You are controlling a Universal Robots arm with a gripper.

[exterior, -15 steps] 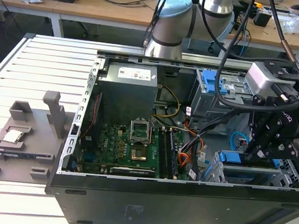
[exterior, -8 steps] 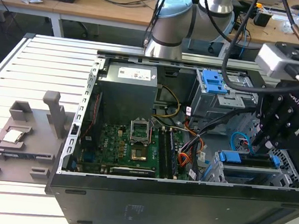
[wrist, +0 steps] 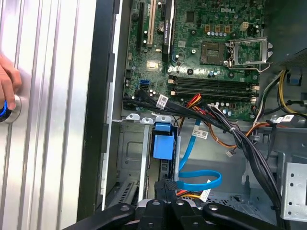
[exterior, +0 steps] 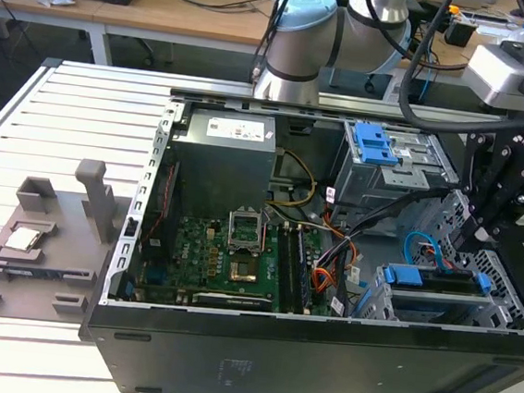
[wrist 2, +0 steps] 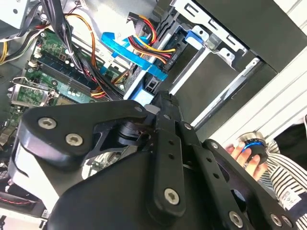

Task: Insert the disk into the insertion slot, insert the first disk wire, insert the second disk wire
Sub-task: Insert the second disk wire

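- Inside the open computer case [exterior: 228, 360], at the corner on the exterior view's right, my gripper [exterior: 469, 242] hangs low over the insertion slot [exterior: 418, 311].
- The insertion slot is the low silver perforated cage against the case's near wall; the taller grey cage [exterior: 391, 162] with its blue latch stands behind it.
- The disk [exterior: 439, 290] lies seated in that bay, its blue carrier showing at both ends; in the first wrist view the carrier's blue tab [wrist: 163, 143] sits between the cage rails.
- In both wrist views my fingers are drawn narrow, close together, their tips shut on nothing above a black plug [wrist: 165, 183] just beside the disk's back edge.
- The plug is not pinched between them.
- A bundle of red, yellow and black wires [wrist: 187, 193] runs from that plug.
- A blue flat cable [wrist: 199, 179] loops just beside it and climbs toward the motherboard [wrist: 201, 52].
- Outside the case, on the slatted table [wrist: 53, 120], a person's hand [wrist: 7, 86] rests on a round button with a blue ring [wrist 2: 253, 145].
- A grey fixture tray [exterior: 34, 249] sits on the table, well apart, on the exterior view's left.
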